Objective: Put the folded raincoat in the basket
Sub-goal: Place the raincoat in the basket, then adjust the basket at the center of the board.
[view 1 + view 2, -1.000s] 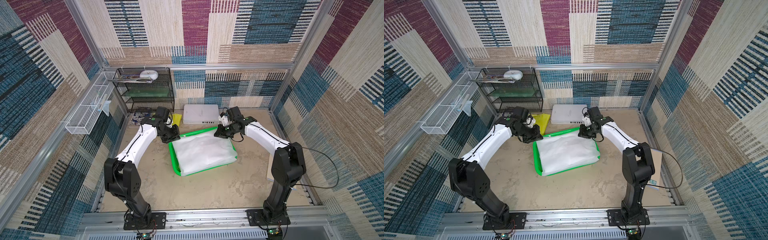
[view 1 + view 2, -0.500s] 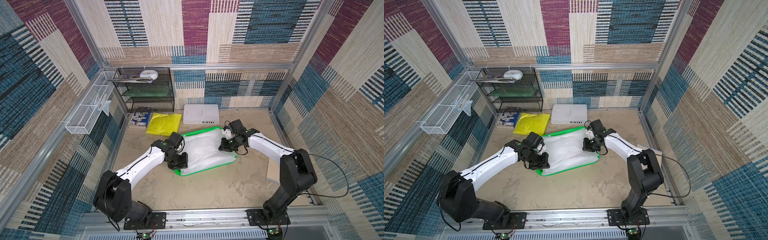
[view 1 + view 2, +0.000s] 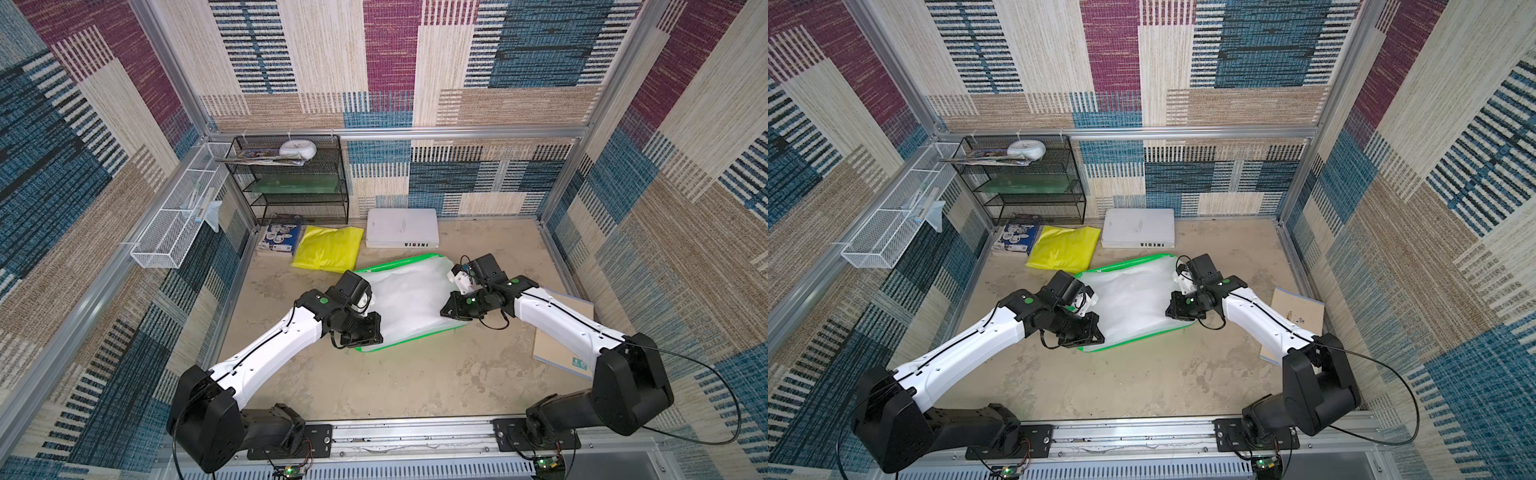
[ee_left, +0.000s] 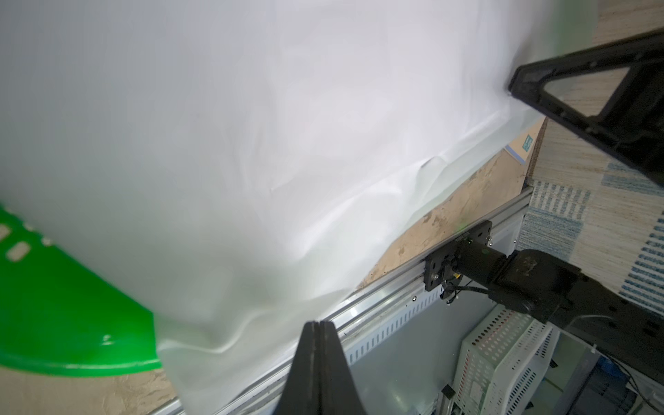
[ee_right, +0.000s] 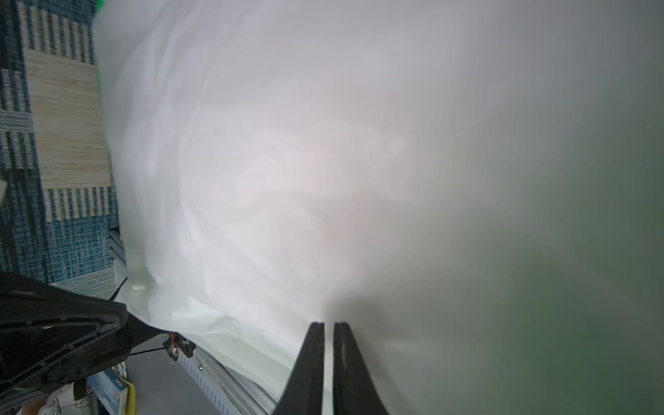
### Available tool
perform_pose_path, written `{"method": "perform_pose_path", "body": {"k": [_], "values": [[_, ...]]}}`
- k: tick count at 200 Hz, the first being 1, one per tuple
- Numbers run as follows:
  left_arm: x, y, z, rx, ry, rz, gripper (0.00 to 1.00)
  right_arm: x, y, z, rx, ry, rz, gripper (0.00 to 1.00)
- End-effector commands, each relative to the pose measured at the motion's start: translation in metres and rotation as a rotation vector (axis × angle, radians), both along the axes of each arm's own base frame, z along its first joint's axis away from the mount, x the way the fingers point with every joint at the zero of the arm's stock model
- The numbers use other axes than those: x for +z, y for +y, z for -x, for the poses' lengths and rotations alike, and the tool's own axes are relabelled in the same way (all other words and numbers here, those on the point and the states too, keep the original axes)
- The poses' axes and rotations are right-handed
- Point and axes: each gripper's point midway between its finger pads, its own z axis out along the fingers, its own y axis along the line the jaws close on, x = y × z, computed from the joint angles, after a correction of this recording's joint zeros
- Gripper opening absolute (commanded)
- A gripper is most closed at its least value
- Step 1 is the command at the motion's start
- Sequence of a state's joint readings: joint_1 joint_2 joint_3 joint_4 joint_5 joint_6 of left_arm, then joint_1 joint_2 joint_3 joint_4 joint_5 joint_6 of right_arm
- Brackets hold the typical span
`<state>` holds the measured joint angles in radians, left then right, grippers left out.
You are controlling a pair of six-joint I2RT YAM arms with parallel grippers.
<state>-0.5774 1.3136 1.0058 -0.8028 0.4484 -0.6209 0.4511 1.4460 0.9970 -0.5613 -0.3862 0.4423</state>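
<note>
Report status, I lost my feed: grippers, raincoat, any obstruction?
Both shut: left gripper and right gripper hold nothing, above white raincoat at near corners. Raincoat spread over green basket, already released. No obstruction seen.

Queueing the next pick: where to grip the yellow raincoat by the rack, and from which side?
I'd pinch the yellow raincoat at its near-left corner, approaching from the robot's side. It lies flat; the rack sits behind, a booklet and white book flank it, the basket crowds its other near corner.
</note>
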Motion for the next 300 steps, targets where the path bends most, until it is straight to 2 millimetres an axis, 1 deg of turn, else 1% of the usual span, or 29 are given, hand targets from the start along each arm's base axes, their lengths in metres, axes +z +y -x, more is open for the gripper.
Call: {"method": "perform_pose_path", "body": {"k": [1,7,16,23,31,40,51,66,76,90,109,119,145,161,170,177,187,200,208,220,241,245,252,262,273,277,284,293,300], "values": [[-0.008,0.015,0.003,0.023,-0.004,-0.059,0.00,-0.020,-0.023,0.000,-0.035,0.010,0.141,0.13],[-0.007,0.017,0.002,0.025,-0.008,-0.067,0.00,-0.022,-0.029,-0.003,-0.053,0.002,0.177,0.13],[-0.001,0.022,-0.001,0.038,-0.024,-0.079,0.01,-0.019,-0.035,-0.007,-0.075,-0.020,0.210,0.14],[0.005,0.028,-0.004,0.057,-0.048,-0.100,0.05,-0.011,-0.033,-0.011,-0.074,-0.046,0.196,0.16],[0.013,0.037,-0.011,0.084,-0.085,-0.135,0.11,0.001,-0.026,-0.014,-0.059,-0.075,0.154,0.22],[0.022,0.049,-0.018,0.123,-0.123,-0.179,0.26,0.017,-0.018,-0.017,-0.044,-0.113,0.100,0.31],[0.030,0.071,-0.027,0.203,-0.166,-0.260,0.42,0.034,-0.012,-0.019,-0.033,-0.151,0.054,0.40],[0.031,0.098,-0.033,0.295,-0.176,-0.355,0.59,0.047,-0.013,-0.023,-0.047,-0.185,0.049,0.47],[0.025,0.106,-0.035,0.330,-0.151,-0.359,0.62,0.050,-0.015,-0.023,-0.055,-0.191,0.059,0.49],[0.015,0.106,-0.040,0.337,-0.110,-0.327,0.62,0.052,-0.015,-0.022,-0.046,-0.195,0.058,0.50],[-0.001,0.109,-0.049,0.342,-0.075,-0.346,0.62,0.054,-0.012,-0.020,-0.034,-0.188,0.043,0.50],[-0.009,0.104,-0.056,0.330,-0.057,-0.332,0.61,0.056,-0.011,-0.020,-0.034,-0.190,0.037,0.50],[-0.027,0.079,-0.075,0.280,-0.034,-0.243,0.48,0.061,-0.013,-0.019,-0.043,-0.203,0.037,0.51],[-0.040,0.077,-0.086,0.267,-0.018,-0.270,0.39,0.063,-0.015,-0.018,-0.049,-0.207,0.042,0.51],[-0.046,0.075,-0.092,0.257,-0.012,-0.279,0.30,0.064,-0.017,-0.018,-0.054,-0.209,0.045,0.51],[-0.048,0.072,-0.097,0.251,-0.013,-0.269,0.22,0.064,-0.019,-0.017,-0.058,-0.210,0.052,0.51],[-0.046,0.063,-0.104,0.238,-0.029,-0.243,0.12,0.065,-0.023,-0.017,-0.073,-0.218,0.063,0.51],[-0.040,0.051,-0.114,0.207,-0.054,-0.220,0.04,0.068,-0.028,-0.017,-0.090,-0.233,0.079,0.51],[-0.035,0.040,-0.120,0.179,-0.075,-0.208,0.00,0.069,-0.031,-0.017,-0.098,-0.244,0.090,0.51],[-0.030,0.020,-0.126,0.125,-0.092,-0.188,0.00,0.071,-0.035,-0.017,-0.107,-0.260,0.100,0.51],[-0.030,-0.020,-0.138,0.039,-0.080,-0.128,0.00,0.075,-0.040,-0.022,-0.129,-0.277,0.103,0.52],[-0.034,-0.025,-0.139,0.033,-0.072,-0.126,0.00,0.075,-0.040,-0.022,-0.129,-0.278,0.103,0.52],[-0.033,-0.034,-0.145,0.027,-0.071,-0.118,0.00,0.075,-0.041,-0.024,-0.132,-0.277,0.103,0.52],[-0.035,-0.041,-0.151,0.030,-0.059,-0.112,0.00,0.073,-0.043,-0.026,-0.136,-0.270,0.106,0.52],[-0.034,-0.044,-0.157,0.036,-0.055,-0.116,0.14,0.071,-0.045,-0.026,-0.141,-0.262,0.112,0.52],[-0.034,-0.043,-0.160,0.038,-0.059,-0.126,0.18,0.070,-0.045,-0.026,-0.141,-0.259,0.113,0.53],[-0.033,-0.040,-0.163,0.041,-0.070,-0.148,0.29,0.070,-0.046,-0.026,-0.141,-0.257,0.114,0.53],[-0.031,-0.026,-0.167,0.068,-0.087,-0.219,0.42,0.070,-0.046,-0.025,-0.140,-0.256,0.114,0.53],[-0.026,-0.012,-0.172,0.106,-0.109,-0.267,0.49,0.070,-0.047,-0.025,-0.141,-0.257,0.115,0.53]]}}
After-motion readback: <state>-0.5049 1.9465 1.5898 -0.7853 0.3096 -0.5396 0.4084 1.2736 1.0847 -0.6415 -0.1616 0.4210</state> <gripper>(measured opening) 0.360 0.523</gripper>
